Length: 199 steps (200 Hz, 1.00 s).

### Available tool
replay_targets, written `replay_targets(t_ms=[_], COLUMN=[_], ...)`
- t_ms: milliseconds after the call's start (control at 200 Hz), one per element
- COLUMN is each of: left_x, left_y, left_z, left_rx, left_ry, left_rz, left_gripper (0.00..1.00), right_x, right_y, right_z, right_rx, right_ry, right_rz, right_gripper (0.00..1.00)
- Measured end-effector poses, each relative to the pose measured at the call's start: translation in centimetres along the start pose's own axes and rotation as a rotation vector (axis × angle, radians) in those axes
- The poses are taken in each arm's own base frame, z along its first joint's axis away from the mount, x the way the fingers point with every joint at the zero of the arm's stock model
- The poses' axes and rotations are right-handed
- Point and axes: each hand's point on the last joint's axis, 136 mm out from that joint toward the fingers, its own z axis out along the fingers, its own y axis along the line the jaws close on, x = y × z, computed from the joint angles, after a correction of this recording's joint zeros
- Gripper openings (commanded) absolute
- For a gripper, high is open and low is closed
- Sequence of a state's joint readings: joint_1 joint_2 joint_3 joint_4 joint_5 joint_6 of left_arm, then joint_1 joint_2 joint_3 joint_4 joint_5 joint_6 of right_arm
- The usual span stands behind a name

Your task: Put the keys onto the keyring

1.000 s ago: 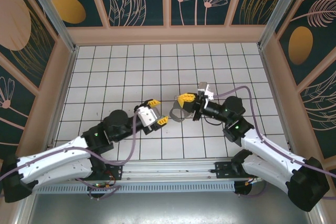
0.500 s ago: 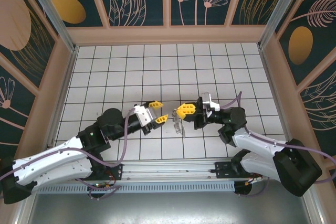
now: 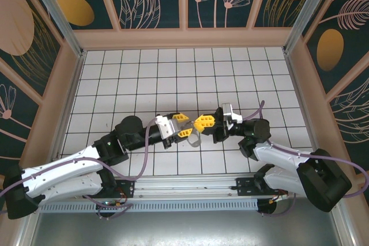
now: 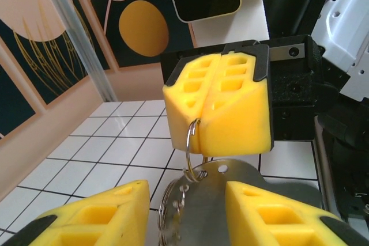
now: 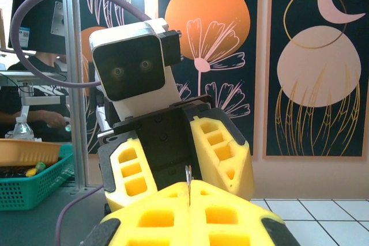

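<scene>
Sliding right, my left hand [image 3: 183,126] has met my right hand [image 3: 204,122], which is clenched on the thin wire of the flat grey keyring [image 4: 199,197]. Whether the left grips it, I cannot tell.

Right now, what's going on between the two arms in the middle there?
The two arms are nose to nose. The right gripper is shut, pinching a thin metal ring between its yellow pads. That ring hangs down to the flat grey keyring, which sits between the fingers of the left gripper. Those fingers stand apart on either side of it. I cannot tell whether they are pressing on it.
</scene>
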<state>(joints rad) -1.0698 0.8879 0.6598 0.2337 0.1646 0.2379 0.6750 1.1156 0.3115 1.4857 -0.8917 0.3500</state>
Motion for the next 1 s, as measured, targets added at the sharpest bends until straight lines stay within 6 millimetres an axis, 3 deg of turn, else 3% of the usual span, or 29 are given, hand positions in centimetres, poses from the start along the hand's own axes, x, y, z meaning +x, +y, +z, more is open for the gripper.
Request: replay_targets(t_ms=[270, 430, 666, 796, 996], left_x=[-0.7, -0.7, -0.9, -0.2, 1.5], left_y=[-0.1, -0.2, -0.3, 0.1, 1.8], left_z=[0.0, 0.3, 0.3, 0.4, 1.3], left_rx=[0.009, 0.022, 0.026, 0.008, -0.058], left_ry=[-0.021, -0.018, -0.021, 0.019, 0.168], left_rz=[0.013, 0.017, 0.017, 0.036, 0.092], left_gripper=[0.23, 0.00, 0.00, 0.00, 0.00], right_x=[0.5, 0.5, 0.4, 1.0, 2.2], right_y=[-0.2, -0.4, -0.5, -1.0, -3.6], right_z=[0.0, 0.0, -0.1, -0.2, -0.2], right_rx=[0.008, 0.017, 0.027, 0.068, 0.227], right_ry=[0.017, 0.016, 0.015, 0.052, 0.194], right_rz=[0.012, 0.015, -0.001, 0.014, 0.013], right_gripper=[0.00, 0.00, 0.00, 0.21, 0.26])
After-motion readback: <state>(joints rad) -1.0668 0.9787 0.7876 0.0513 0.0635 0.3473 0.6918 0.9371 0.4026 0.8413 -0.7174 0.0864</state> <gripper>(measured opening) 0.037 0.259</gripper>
